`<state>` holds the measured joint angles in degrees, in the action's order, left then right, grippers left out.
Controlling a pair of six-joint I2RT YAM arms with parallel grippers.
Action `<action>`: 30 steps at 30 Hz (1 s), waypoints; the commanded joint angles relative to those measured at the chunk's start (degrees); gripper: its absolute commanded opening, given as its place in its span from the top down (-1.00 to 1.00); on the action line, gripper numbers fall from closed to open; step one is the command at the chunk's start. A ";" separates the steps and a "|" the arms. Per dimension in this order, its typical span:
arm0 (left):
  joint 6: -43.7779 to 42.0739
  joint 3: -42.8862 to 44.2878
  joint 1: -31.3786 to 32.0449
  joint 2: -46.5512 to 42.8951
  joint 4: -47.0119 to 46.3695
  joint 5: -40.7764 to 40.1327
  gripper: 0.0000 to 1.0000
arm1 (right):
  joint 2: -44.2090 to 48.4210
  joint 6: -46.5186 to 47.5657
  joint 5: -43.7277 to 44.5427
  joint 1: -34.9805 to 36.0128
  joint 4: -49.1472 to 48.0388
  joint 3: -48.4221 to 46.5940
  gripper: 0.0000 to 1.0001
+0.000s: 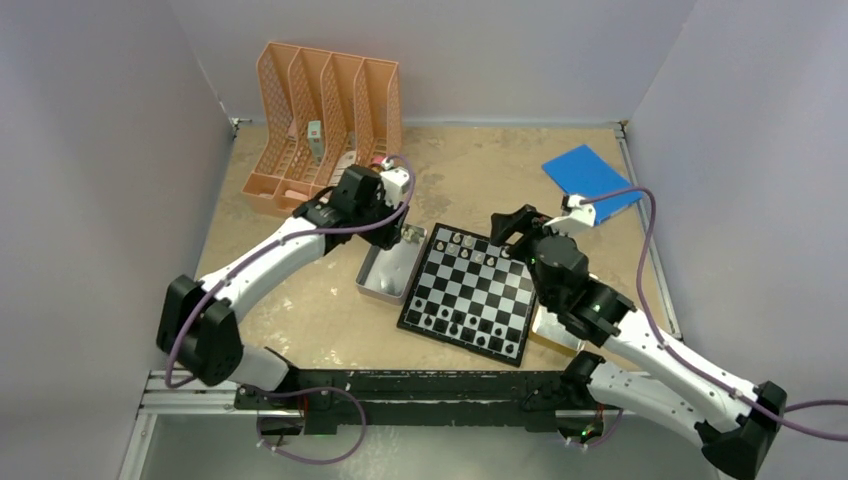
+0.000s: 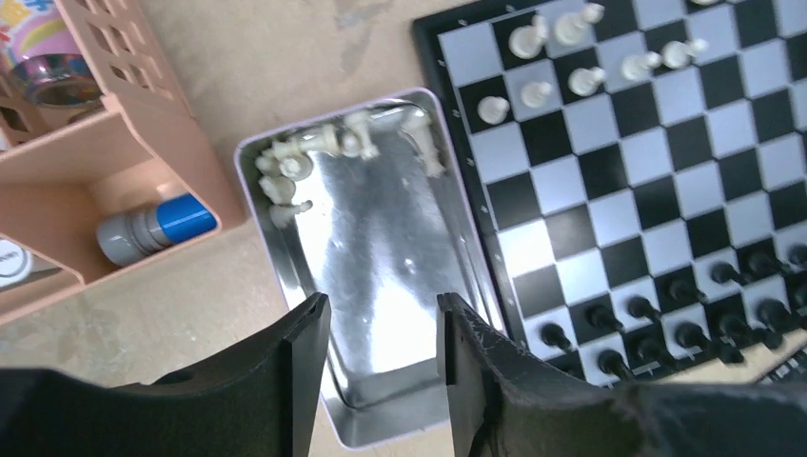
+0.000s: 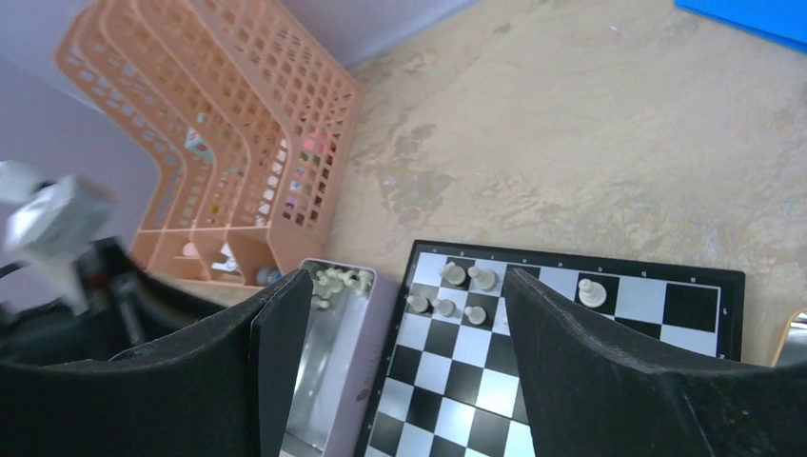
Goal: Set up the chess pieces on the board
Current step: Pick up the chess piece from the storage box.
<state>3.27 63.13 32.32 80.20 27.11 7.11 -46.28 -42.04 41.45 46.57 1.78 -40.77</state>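
The board [image 1: 470,285] lies mid-table, black pieces [image 2: 647,309] ranked along its near edge and a few white pieces [image 2: 525,40] at its far-left corner. The rest are heaped in the tin [image 2: 390,286] just beside its left edge. My left gripper [image 2: 383,314] hangs part-open and empty over that tin, I judge to fetch another. The right gripper [image 3: 404,286] gapes wide over the far edge, holding nothing.

Parted gripper [image 2: 383,309] above metal tin [image 2: 381,238] of white chess pieces [image 2: 285,167], just beside board [image 2: 609,200]
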 commanded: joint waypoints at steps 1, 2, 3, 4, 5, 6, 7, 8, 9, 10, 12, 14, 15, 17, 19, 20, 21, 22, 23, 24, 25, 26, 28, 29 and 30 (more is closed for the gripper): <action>0.02 8.57 -0.82 6.49 3.46 -6.40 0.15 | 4.55 5.46 -3.69 0.19 -3.62 0.57 -0.54; 1.09 9.15 -0.85 7.38 3.13 -6.75 0.18 | 5.41 6.04 -4.20 0.19 -3.47 0.56 -0.54; 1.96 9.41 -0.89 7.95 2.28 -6.79 0.20 | 6.09 6.72 -4.73 0.19 -3.31 0.60 -0.54; 3.18 9.70 -0.86 8.68 1.64 -6.81 0.24 | 6.71 7.43 -4.96 0.19 -3.44 0.59 -0.54; 4.56 10.09 -0.85 9.39 1.26 -6.99 0.27 | 7.26 8.04 -5.12 0.18 -3.65 0.56 -0.54; 5.84 10.34 -0.85 10.02 0.90 -7.02 0.30 | 7.66 8.63 -5.34 0.19 -3.74 0.49 -0.54; 6.69 10.31 -0.86 10.70 0.29 -8.18 0.31 | 8.02 9.09 -5.56 0.19 -3.73 0.47 -0.54; 7.09 10.01 -0.90 11.21 -0.68 -8.04 0.31 | 8.24 9.39 -5.92 0.19 -3.77 0.43 -0.54; 7.56 9.70 -0.93 11.78 -1.49 -7.80 0.31 | 8.49 9.46 -6.40 0.19 -3.58 0.37 -0.54; 8.06 9.43 -1.12 12.59 -2.08 -7.63 0.31 | 8.68 9.38 -6.87 0.19 -3.46 0.27 -0.54; 8.92 9.46 -1.66 14.27 -2.18 -7.38 0.32 | 9.20 9.27 -8.06 0.19 -3.46 0.33 -0.54; 9.52 9.34 -2.07 15.52 -2.94 -6.46 0.33 | 9.57 9.00 -8.55 0.19 -3.15 0.42 -0.54; 9.75 9.17 -2.24 16.10 -3.73 -6.11 0.33 | 9.84 8.81 -8.68 0.19 -2.67 0.42 -0.54; 10.07 9.16 -2.59 17.11 -5.04 -6.25 0.33 | 10.61 8.59 -8.88 0.19 -1.90 0.36 -0.53; 9.82 9.08 -2.72 18.08 -6.79 -6.32 0.33 | 11.83 8.26 -9.16 0.19 -1.87 0.69 -0.53; 9.56 8.89 -2.81 18.54 -7.51 -6.55 0.34 | 12.57 8.23 -9.04 0.19 -1.87 0.87 -0.53; 9.30 8.81 -2.79 18.83 -8.14 -6.86 0.34 | 13.38 8.21 -9.06 0.19 -1.87 1.28 -0.52; 9.11 8.68 -2.93 19.25 -8.56 -6.99 0.34 | 14.21 8.20 -9.23 0.19 -1.87 1.58 -0.52; 9.00 8.78 -3.19 19.78 -8.72 -8.17 0.35 | 14.95 8.20 -9.22 0.19 -1.87 1.87 -0.52; 8.95 8.95 -3.48 20.22 -8.82 -8.68 0.36 | 15.67 8.20 -9.28 0.19 -1.87 2.04 -0.51; 8.83 9.09 -3.79 20.93 -8.92 -8.66 0.38 | 16.27 8.20 -9.35 0.18 -1.95 2.16 -0.51; 8.74 9.15 -4.10 21.25 -9.22 -8.32 0.39 | 16.77 8.24 -9.41 0.17 -1.96 2.19 -0.51; 8.69 9.28 -4.55 22.02 -9.48 -7.82 0.44 | 17.56 8.41 -9.50 0.19 -1.87 2.07 -0.51; 8.75 9.29 -4.70 22.29 -9.66 -7.63 0.46 | 17.66 8.53 -9.11 0.19 -1.87 1.83 -0.50; 8.70 9.29 -4.86 22.50 -9.78 -7.42 0.48 | 18.03 8.60 -8.68 0.19 -1.21 1.64 -0.50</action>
<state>11.53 70.85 28.67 101.86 20.38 -0.30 -29.23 -34.44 32.80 46.57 1.13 -38.70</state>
